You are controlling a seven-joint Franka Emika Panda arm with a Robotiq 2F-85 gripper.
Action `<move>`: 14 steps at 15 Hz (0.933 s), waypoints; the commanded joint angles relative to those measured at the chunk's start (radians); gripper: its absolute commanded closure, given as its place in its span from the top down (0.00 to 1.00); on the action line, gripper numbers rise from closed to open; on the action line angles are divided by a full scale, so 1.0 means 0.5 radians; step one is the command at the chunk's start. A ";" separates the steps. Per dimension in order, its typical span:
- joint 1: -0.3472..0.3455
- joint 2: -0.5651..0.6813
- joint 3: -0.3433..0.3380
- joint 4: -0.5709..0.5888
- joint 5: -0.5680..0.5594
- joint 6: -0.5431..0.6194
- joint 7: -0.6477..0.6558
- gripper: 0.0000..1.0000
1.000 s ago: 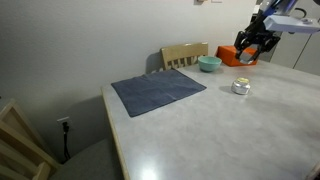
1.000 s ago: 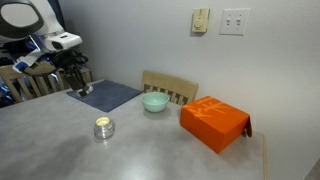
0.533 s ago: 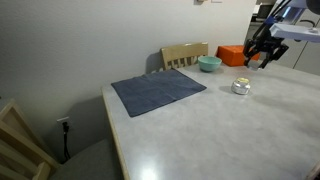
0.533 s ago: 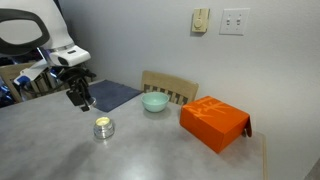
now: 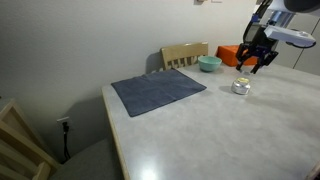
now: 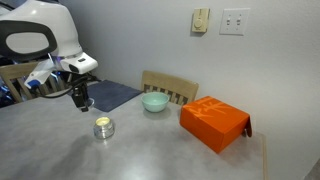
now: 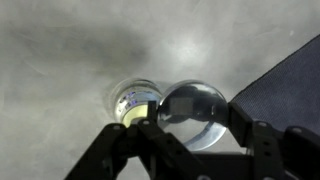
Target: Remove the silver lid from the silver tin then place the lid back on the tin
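The silver tin [image 5: 241, 86] [image 6: 102, 127] stands open on the grey table, and its yellowish inside shows in the wrist view [image 7: 134, 101]. My gripper [image 5: 254, 64] [image 6: 82, 101] [image 7: 195, 125] hangs a little above the table, beside the tin and not over it. It is shut on the silver lid [image 7: 190, 105], a round shiny disc held flat between the fingers. The lid is hard to make out in the first exterior view but shows faintly in the second.
A teal bowl [image 5: 209, 63] [image 6: 154, 101] and an orange box [image 5: 232, 54] [image 6: 214, 123] stand near the wall. A dark blue cloth [image 5: 157, 90] [image 6: 108, 95] [image 7: 285, 80] lies on the table. A wooden chair back [image 5: 185, 53] [image 6: 170, 86] rises behind the table edge.
The gripper has come down and moved closer to the tin, with the lid held in it. The tin has not moved.
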State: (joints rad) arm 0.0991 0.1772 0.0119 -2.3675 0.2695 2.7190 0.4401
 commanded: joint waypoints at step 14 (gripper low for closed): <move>-0.159 0.290 -0.073 0.253 0.054 -0.253 -0.029 0.44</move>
State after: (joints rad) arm 0.0304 0.2675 -0.0258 -2.3072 0.2931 2.6443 0.4386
